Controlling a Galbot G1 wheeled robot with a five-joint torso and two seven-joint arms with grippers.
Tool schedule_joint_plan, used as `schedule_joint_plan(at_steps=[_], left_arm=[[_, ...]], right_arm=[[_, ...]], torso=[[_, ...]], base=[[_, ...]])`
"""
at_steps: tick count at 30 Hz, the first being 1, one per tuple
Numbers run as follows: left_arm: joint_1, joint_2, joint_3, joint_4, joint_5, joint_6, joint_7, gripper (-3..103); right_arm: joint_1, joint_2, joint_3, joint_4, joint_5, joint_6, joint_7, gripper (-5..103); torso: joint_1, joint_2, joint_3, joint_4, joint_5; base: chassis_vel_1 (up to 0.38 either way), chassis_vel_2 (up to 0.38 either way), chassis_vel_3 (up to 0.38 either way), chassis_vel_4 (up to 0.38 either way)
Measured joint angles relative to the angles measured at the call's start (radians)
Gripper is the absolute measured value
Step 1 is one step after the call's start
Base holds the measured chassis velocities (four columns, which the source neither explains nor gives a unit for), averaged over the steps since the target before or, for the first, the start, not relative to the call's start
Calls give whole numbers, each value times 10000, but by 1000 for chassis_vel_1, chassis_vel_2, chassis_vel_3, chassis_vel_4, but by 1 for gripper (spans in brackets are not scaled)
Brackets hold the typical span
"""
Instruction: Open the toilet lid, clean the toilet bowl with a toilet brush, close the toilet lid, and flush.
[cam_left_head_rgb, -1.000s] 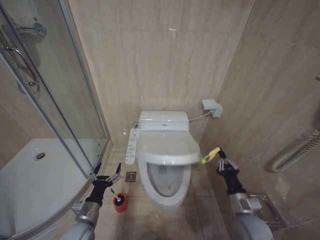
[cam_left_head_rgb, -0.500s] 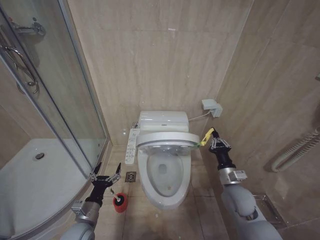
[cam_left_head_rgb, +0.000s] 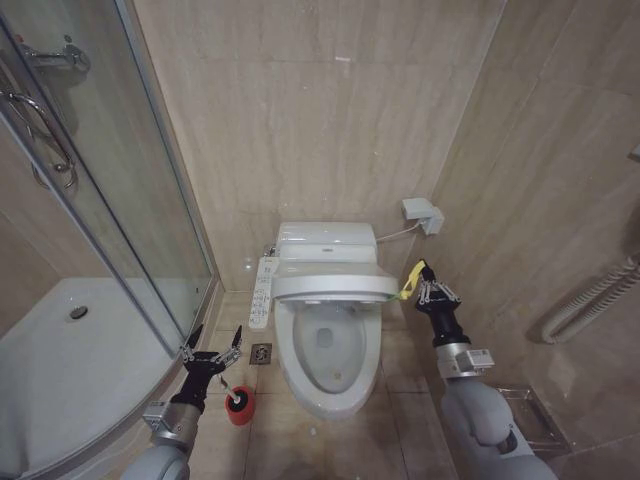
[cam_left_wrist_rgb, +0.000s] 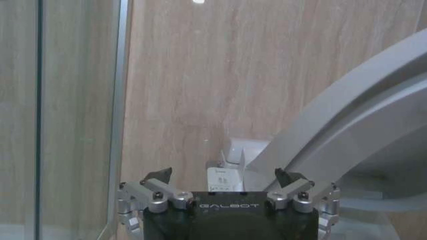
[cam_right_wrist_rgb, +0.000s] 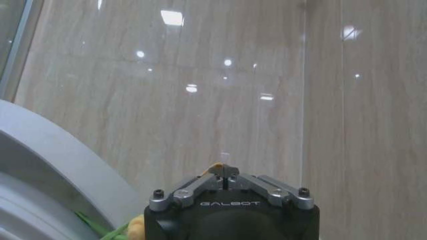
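Since the frame a second ago, the right gripper (cam_left_head_rgb: 422, 283) has pulled the toilet lid (cam_left_head_rgb: 335, 285) up from nearly flat over the bowl to a raised tilt, and compared with half a second ago things look pretty much settled, with the arm sitting a touch lower in the head view.

Going left to right: the glass shower enclosure (cam_left_head_rgb: 100, 230) takes up the left side of the head view. At lower left, the left gripper (cam_left_head_rgb: 212, 349) hangs with its fingers spread wide and nothing between them; the left wrist view backs that up, with the two dark tips well apart and only wall and toilet edge past them. Just beside it, toward lower centre, the toilet brush (cam_left_head_rgb: 236, 399) stands in its little red cup on the floor tiles, dark head down in the cup. The floor drain (cam_left_head_rgb: 262, 352) sits between that and the toilet.

Centre frame is the toilet bowl (cam_left_head_rgb: 330, 390), open to view, with the control strip (cam_left_head_rgb: 264, 290) along its left flank. The lid floats above the back half of the bowl, front edge lifted, not yet upright against the tank.

Right of centre, the right gripper is pinched closed on the yellow-green strap (cam_left_head_rgb: 409, 281) at the lid's right edge; the right wrist view shows the fingertips (cam_right_wrist_rgb: 225, 171) meeting with a bit of yellow poking out below.
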Motion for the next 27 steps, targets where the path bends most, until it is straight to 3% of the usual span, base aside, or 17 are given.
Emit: schedule_joint_plan(at_steps=[19,27], left_arm=[[-8,0,0,0,0,0,0,100],[1,0,0,0,0,0,-1,100]], right_arm=[[-239,159,-5,90,-55,188,-61,0],[258,-135,19,-109,164,-280,-18,0]], torso=[[7,-2,1,-3,2],[0,-1,0,1,1]], base=[[-41,35,40,-41],[-6,11,11,-14]])
